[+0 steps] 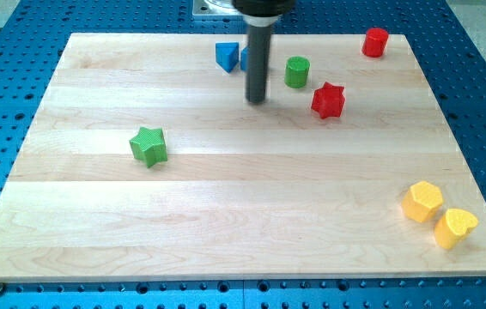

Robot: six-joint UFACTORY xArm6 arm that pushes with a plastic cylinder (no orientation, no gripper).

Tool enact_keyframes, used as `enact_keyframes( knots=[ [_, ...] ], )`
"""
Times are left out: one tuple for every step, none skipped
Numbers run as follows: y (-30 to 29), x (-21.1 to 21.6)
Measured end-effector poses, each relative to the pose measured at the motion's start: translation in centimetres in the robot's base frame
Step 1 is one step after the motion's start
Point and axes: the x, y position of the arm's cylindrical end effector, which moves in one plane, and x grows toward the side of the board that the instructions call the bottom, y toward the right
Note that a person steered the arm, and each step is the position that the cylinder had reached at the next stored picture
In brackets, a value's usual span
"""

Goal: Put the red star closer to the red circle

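The red star (328, 100) lies on the wooden board (243, 206) right of centre near the view's top. The red circle (375, 42) stands at the board's top right corner, up and to the right of the star, well apart from it. My tip (256, 99) rests on the board to the left of the red star, a clear gap between them, and just below the blue blocks.
A green circle (296, 72) stands between my tip and the red star, slightly higher. A blue triangle (227, 57) and another blue block (245, 58), partly hidden behind the rod, lie at the top. A green star (148, 145) lies left. A yellow hexagon (422, 202) and yellow heart (455, 227) lie bottom right.
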Motion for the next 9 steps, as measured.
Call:
enact_keyframes(
  knots=[
    [2.0, 0.8],
    [2.2, 5.0],
    [6.8, 5.3],
    [12.6, 5.4],
    [15.6, 3.7],
    [17.9, 1.0],
    [19.1, 0.5],
    [16.3, 3.8],
    [12.4, 5.6]
  ],
)
